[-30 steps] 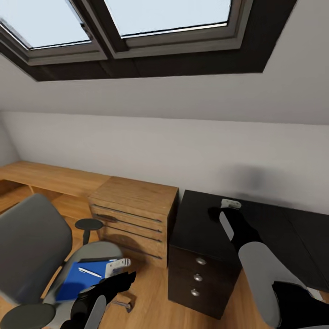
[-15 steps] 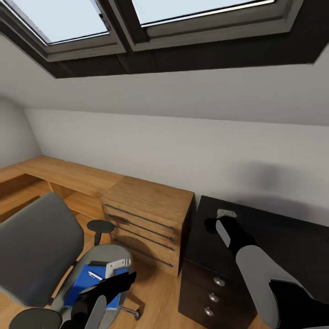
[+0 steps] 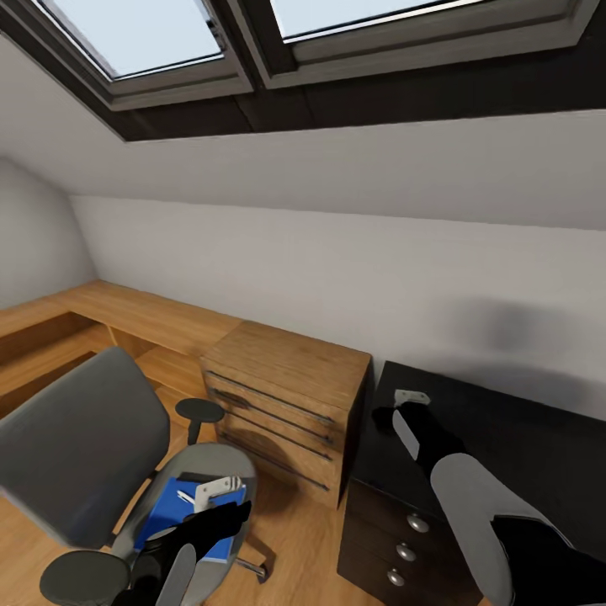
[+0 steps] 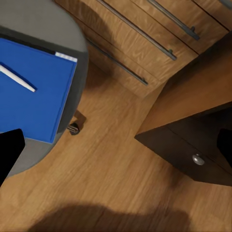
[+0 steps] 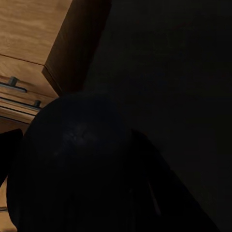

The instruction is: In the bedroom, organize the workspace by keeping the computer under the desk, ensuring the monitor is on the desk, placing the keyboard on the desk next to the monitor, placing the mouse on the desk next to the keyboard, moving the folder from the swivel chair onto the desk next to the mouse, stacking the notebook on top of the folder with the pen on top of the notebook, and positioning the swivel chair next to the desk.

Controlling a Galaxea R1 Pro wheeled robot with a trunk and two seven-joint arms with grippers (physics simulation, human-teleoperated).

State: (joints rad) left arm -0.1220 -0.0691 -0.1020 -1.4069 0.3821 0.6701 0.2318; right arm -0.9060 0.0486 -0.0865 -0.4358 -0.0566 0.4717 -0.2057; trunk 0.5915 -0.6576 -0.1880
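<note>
The jaws of the left gripper [image 3: 220, 497] are seen spread empty above the blue folder [image 3: 172, 512] on the swivel chair [image 3: 76, 450] seat, its long axis toward the backrest, while the right gripper [image 3: 389, 414], over the desk [image 3: 539, 446] corner, seems closed on the mouse [image 5: 72, 159].

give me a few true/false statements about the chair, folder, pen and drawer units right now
1. The blue folder lies on the seat of the swivel chair. True.
2. A white pen rests on the folder. True.
3. The folder is on the black desk. False: the folder is on the chair seat, and the desk is off to the right.
4. The wooden drawer unit stands beside the black drawer unit. True.
5. The black drawer unit has long bar handles. False: it has round silver knobs; the bar handles are on the wooden unit.
6. The right gripper is above the chair. False: it is over the desk.
</note>
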